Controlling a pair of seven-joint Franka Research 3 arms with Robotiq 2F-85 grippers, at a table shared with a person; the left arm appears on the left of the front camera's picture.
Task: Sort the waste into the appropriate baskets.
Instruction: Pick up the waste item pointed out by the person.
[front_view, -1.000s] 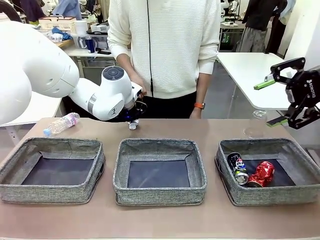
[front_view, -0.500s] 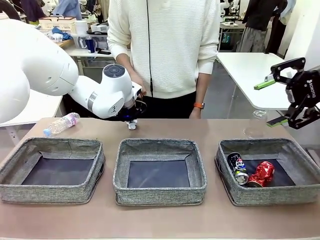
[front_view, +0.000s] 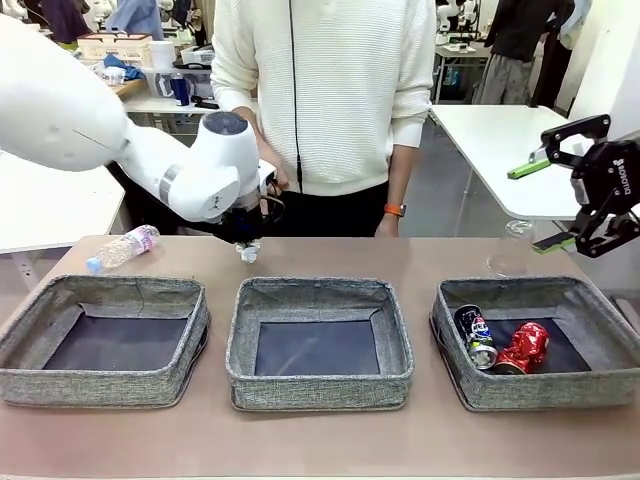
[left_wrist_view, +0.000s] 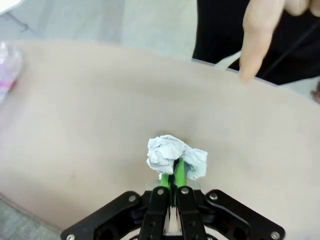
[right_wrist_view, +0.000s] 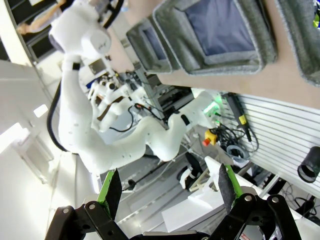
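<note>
Left wrist view: the left hand (left_wrist_view: 172, 172) is clamped on the crumpled white paper ball (left_wrist_view: 162, 152), with the green pads pressed nearly together and paper bulging out on both sides. The grip takes only the near part of the wad, so we judge it secure but shallow.

- Front view: the left hand (front_view: 247, 245) and the paper ball (front_view: 247, 253) are at the far edge of the bench (front_view: 420, 255), just beyond the middle basket (front_view: 320, 385). We cannot tell whether the ball is clear of the surface.
- Contents: the right basket (front_view: 540, 395) holds the crushed red can (front_view: 525, 347) and the dark printed can (front_view: 477, 335). The left basket (front_view: 105, 385) and the middle basket are bare. The pink-labelled bottle (front_view: 122, 247) lies on the bench far left.
- Step in hand, as we read it: carry the paper to a basket without cans, and the middle one is closest. To do it well, we lift straight up first, clear the far fabric wall, centre over the dark bottom, and release low so the light wad does not bounce out.
- A person's finger (left_wrist_view: 255, 40) points down close by, so we keep the path away from it.
- Pose: the left arm reaches in from the left, wrist bent down towards the bench. The right hand (front_view: 545, 205) hangs high at the far right with its fingers spread apart and nothing between them.
</note>
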